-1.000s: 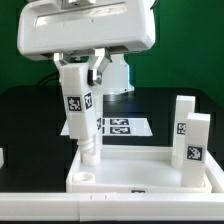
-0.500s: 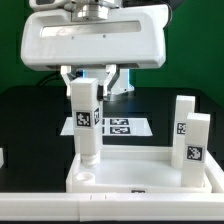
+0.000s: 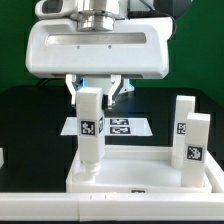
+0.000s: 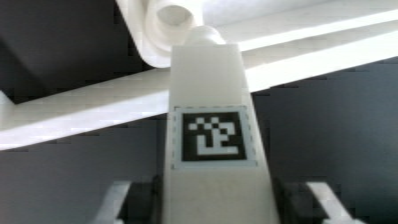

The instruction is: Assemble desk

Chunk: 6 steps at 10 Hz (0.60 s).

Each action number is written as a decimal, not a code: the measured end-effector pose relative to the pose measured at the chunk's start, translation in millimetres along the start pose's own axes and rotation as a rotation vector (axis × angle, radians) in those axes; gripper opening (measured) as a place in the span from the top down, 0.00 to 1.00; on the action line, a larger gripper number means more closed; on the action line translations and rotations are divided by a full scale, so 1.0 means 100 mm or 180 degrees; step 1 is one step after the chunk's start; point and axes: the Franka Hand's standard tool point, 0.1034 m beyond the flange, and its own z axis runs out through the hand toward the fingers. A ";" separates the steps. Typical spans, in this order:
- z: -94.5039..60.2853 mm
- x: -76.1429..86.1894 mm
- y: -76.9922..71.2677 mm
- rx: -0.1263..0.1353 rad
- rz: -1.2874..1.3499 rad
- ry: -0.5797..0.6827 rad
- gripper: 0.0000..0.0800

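Observation:
The desk's white rimmed panel (image 3: 140, 176) lies flat at the front of the table. My gripper (image 3: 96, 92) is shut on a white post leg (image 3: 91, 130) with a square tag and holds it upright over the panel's corner on the exterior view's left. The leg's narrow lower end is at the round corner socket (image 4: 173, 12). I cannot tell whether it is seated there. In the wrist view the leg (image 4: 214, 120) runs out from between the fingers of the gripper (image 4: 217, 203). Two more tagged legs (image 3: 183, 120) (image 3: 195, 142) stand upright at the panel's right side.
The marker board (image 3: 122, 127) lies flat on the black table behind the panel. The white robot base (image 3: 118, 92) stands at the back. A small white piece (image 3: 2, 157) shows at the exterior view's left edge.
The gripper has moved toward the exterior view's right and come lower in the picture. The held leg went from tilted to upright and shifted right with it.

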 end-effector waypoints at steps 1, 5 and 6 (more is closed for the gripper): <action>0.02 -0.02 0.02 -0.0010 -0.0027 -0.0015 0.64; 0.12 -0.18 0.11 -0.0069 -0.0080 -0.0017 0.64; 0.12 -0.19 0.12 -0.0071 -0.0081 -0.0020 0.64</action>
